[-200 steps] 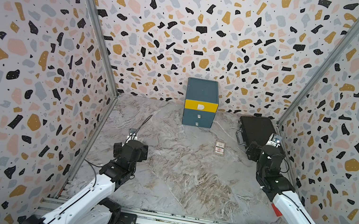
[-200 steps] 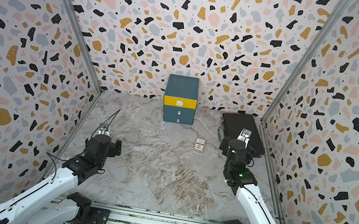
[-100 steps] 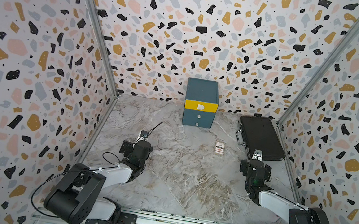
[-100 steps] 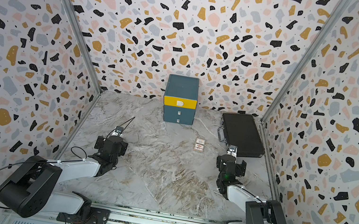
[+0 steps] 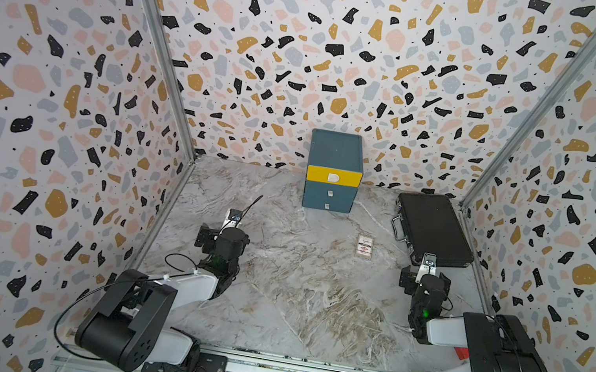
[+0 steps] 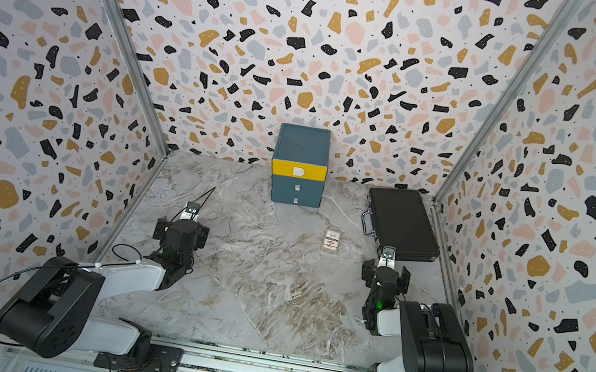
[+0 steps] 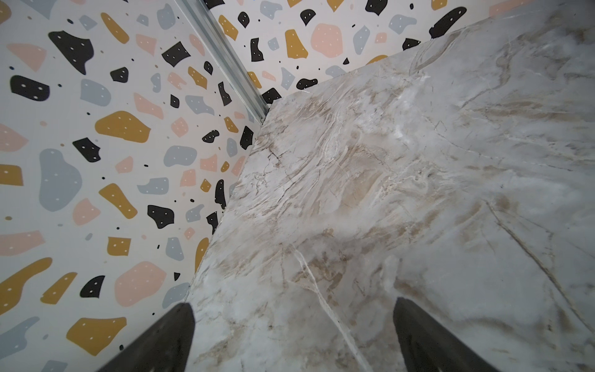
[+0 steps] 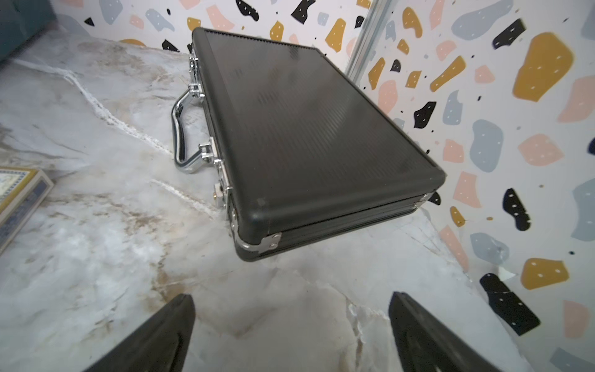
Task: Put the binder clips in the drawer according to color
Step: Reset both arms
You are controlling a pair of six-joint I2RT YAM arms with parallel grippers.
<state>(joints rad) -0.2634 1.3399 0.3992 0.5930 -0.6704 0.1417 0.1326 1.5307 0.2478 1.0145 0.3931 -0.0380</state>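
a: start with the big things. what's on the bench [image 5: 307, 313]?

b: largest is the black briefcase [image 5: 434, 227]. it lies flat and closed along the right wall [image 5: 595, 206], its long axis running from the back wall [image 5: 351, 60] toward the arms, handle [image 5: 397, 228] turned to the middle of the bench. next is the drawer [image 5: 333, 176], a teal cube chest against the back wall, near the centre. it has a yellow front on top and two teal ones beneath, and all three look pushed in. smallest is a card packet [image 5: 364, 246], between the chest and the right arm.

a: and the binder clips?

b: none shows in any view, so i can't tell where they are.

a: the grippers?

b: the left gripper [image 7: 294, 306] has its jaws spread wide with nothing between them, low over bare bench and facing the back left corner. the right gripper [image 8: 291, 298] is just as wide and empty, and looks at the near corner of the briefcase.

a: which arm is nearer the drawer?

b: neither, clearly. the chest lies ahead of both, about midway between them and well apart from each. its white pulls [image 5: 333, 178] face the arms, so i'd judge a drawer would slide out straight toward them. the right gripper is plainly the nearer one to the briefcase.
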